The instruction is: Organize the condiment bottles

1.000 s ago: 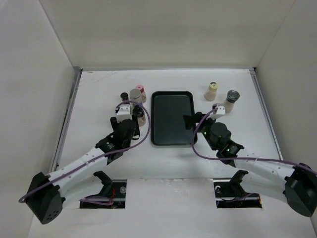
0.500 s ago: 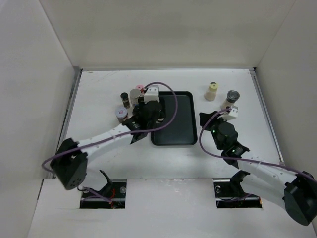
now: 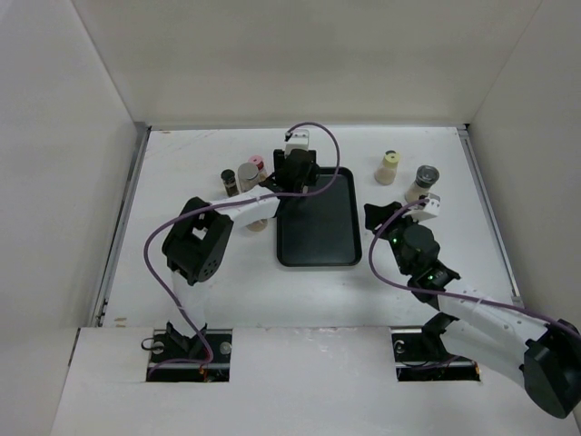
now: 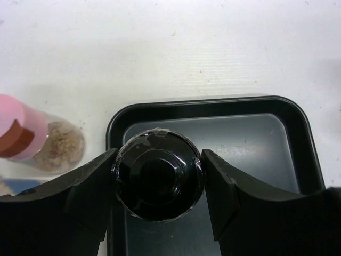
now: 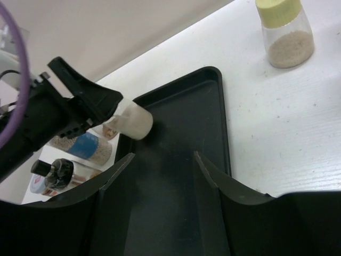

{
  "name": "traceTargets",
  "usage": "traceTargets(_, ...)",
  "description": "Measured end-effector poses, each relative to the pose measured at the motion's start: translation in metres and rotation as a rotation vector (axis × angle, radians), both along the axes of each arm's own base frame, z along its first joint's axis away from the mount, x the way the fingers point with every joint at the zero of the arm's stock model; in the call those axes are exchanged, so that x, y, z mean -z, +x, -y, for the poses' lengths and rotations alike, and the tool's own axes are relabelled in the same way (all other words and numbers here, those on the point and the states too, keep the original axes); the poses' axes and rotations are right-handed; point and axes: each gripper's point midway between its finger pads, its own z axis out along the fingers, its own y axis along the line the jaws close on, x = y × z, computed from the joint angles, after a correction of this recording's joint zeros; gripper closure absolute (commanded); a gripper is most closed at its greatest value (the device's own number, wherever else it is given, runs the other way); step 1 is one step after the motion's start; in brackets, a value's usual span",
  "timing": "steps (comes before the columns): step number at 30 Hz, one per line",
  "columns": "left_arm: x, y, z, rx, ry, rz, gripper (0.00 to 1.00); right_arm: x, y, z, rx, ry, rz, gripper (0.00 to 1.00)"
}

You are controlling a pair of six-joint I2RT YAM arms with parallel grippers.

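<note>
My left gripper [image 3: 293, 179] is shut on a black-capped bottle [image 4: 158, 175] with a cream body [image 5: 133, 121]. It holds the bottle over the back-left corner of the black tray [image 3: 313, 245]. The left wrist view shows a finger [image 4: 88, 184] on each side of the cap. My right gripper [image 3: 374, 218] is open and empty at the tray's right edge, its jaws spread just right of the tray. Left of the tray stand a pink-capped bottle [image 3: 257, 162], a silver-capped one [image 3: 249, 173] and a small black-capped one [image 3: 229, 179]. Right of it stand a cream bottle [image 3: 388, 168] and a grey-capped one [image 3: 423, 182].
The left arm's elbow [image 3: 195, 238] is raised above the table left of the tray and hides part of the left cluster. A blue-labelled bottle [image 5: 85, 146] shows in the right wrist view. White walls enclose the table on three sides.
My left arm has swung right and back from the left cluster to the tray's back-left corner. My right gripper has drawn slightly right.
</note>
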Motion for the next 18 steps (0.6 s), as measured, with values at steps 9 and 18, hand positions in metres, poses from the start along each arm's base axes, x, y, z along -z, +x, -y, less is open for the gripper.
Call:
traceTargets(9,0.017,0.014,0.010,0.021,0.018,-0.007,0.66,-0.001,0.000,0.002,0.005,0.005,0.001,0.46)
traceTargets(18,0.016,0.028,0.005,0.011,0.025,0.029,0.43,-0.001,0.000,0.002,0.005,0.005,0.001,0.42)
